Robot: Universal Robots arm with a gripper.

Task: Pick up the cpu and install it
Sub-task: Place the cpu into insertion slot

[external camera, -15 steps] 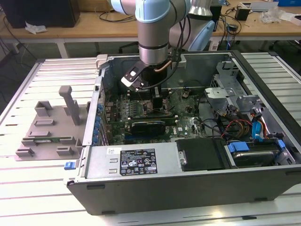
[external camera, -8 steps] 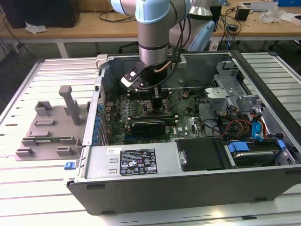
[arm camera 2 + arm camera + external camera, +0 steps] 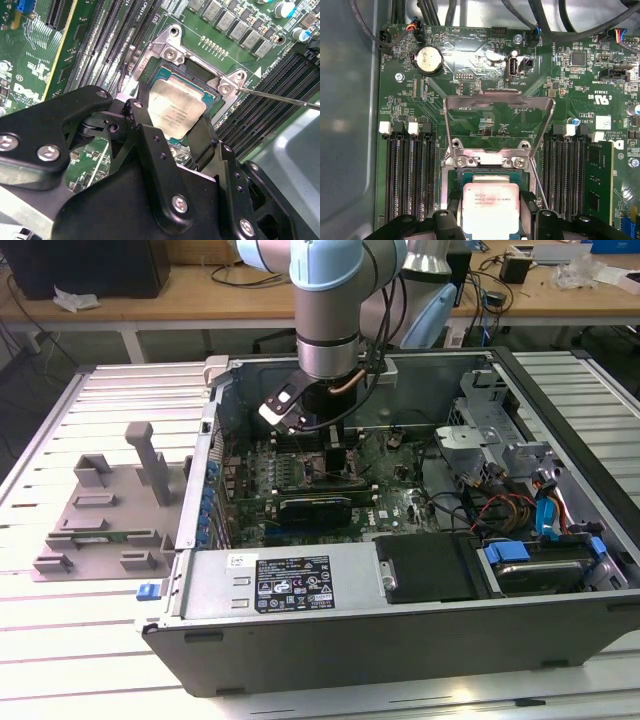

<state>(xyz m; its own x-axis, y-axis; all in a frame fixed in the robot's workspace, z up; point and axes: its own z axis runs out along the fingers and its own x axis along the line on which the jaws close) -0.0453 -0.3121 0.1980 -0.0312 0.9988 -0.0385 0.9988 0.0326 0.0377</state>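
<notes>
Here cpu (image 3: 176, 111) clamped in pincer (image 3: 170, 120), over socket (image 3: 170, 52)

You've got one cpu (image 3: 491, 210), one socket frame (image 3: 499, 102) (swung open), one coin battery (image 3: 429, 59), two banks of memory slots (image 3: 412, 175), one black card (image 3: 315, 508), and one computer case (image 3: 350, 652) around them.

1. A raised plate (image 3: 499, 107) stands at one edge of the socket (image 3: 487, 159) and walls off that side.
2. Low slots (image 3: 410, 175) flank the socket on two sides, with open room above them.
3. A thin lever (image 3: 280, 98) juts from the socket across one slot bank.
4. The end effector (image 3: 170, 120), clasping the cpu (image 3: 491, 212), fills the room right over the socket.
5. The case wall (image 3: 345, 125) rises beyond one slot bank, and cables (image 3: 560, 20) cross past the plate.
</notes>
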